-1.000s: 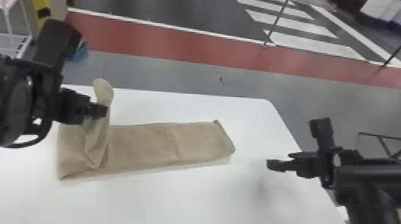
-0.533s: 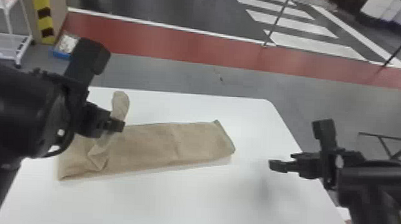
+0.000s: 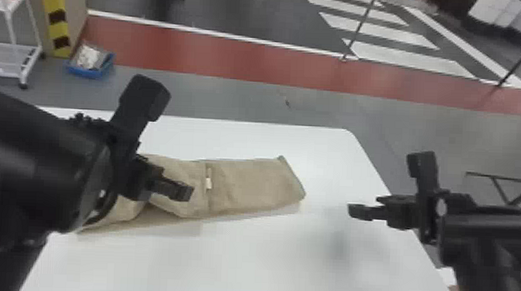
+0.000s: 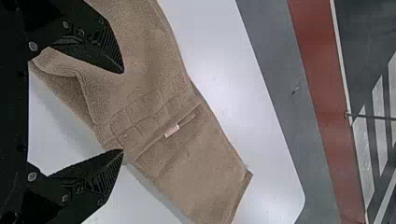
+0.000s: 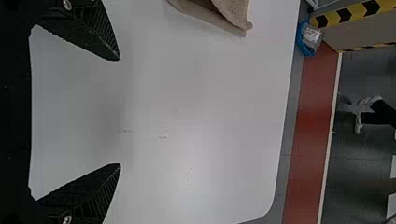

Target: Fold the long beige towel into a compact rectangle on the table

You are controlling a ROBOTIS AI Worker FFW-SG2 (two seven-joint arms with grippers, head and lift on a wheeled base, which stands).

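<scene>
The beige towel (image 3: 249, 184) lies lengthwise on the white table, its left part folded over toward the right, with a small white tag at the folded-over end. My left gripper (image 3: 182, 190) is above that folded part, hiding some of it; in the left wrist view the left gripper (image 4: 123, 111) stands open, fingers apart over the towel (image 4: 196, 172), gripping nothing. Off the towel's right end, above the table's right side, my right gripper (image 3: 359, 211) is parked. Its fingers are apart in the right wrist view, where the right gripper (image 5: 120, 112) is open and a towel edge (image 5: 231, 14) shows.
The white table (image 3: 242, 264) extends around the towel, its right edge passing under my right arm. Beyond the far edge, on the floor, are a blue bin (image 3: 90, 62) and a white rack (image 3: 12, 44). A dark metal frame (image 3: 501, 178) stands at the right.
My left gripper has moved right and let go of the towel end it held up. That end now lies folded over to the right. The right arm has barely moved.
</scene>
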